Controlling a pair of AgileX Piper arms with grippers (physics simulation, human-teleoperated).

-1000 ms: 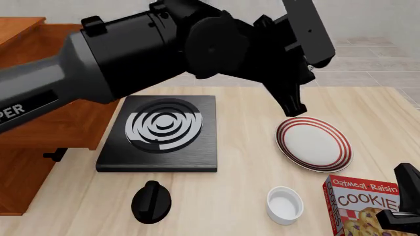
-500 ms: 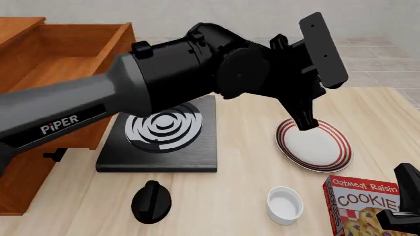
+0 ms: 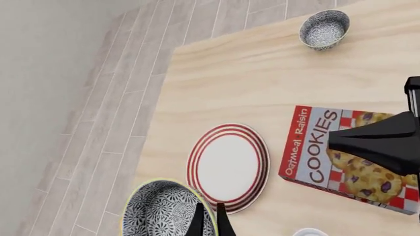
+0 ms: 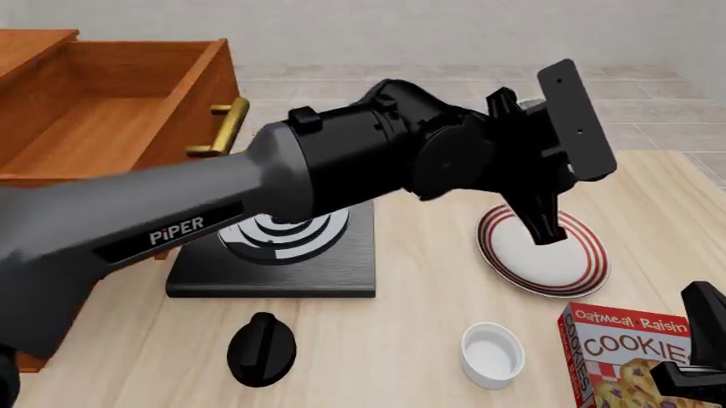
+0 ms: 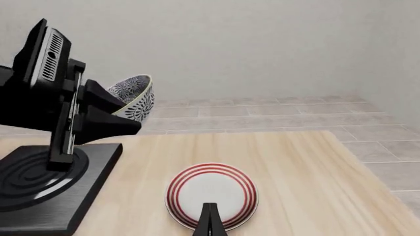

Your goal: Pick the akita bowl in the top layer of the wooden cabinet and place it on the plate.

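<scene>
The akita bowl (image 3: 161,211) is black-and-white patterned. It hangs tilted in the air with my left gripper (image 3: 210,222) shut on its rim. In the right wrist view the bowl (image 5: 135,97) is above and to the side of the red-ringed plate (image 5: 211,194), not touching it. In the front view the left arm hides the bowl, and the left gripper (image 4: 547,229) is over the plate (image 4: 556,255). The wooden cabinet (image 4: 46,255) stands at the left with its top layer (image 4: 114,110) pulled open. My right gripper (image 5: 208,220) is shut and empty, low near the table's front right.
A black stove slab (image 4: 284,259) with a loose black knob (image 4: 261,347) lies between cabinet and plate. A white cup (image 4: 492,353) and a cookie box (image 4: 630,357) sit near the front edge. A second speckled bowl (image 3: 324,29) rests further along the table.
The left arm has swung right and lower, bringing its gripper from beside the plate's edge to over the plate. The open top drawer is now uncovered. The right arm has not moved.
</scene>
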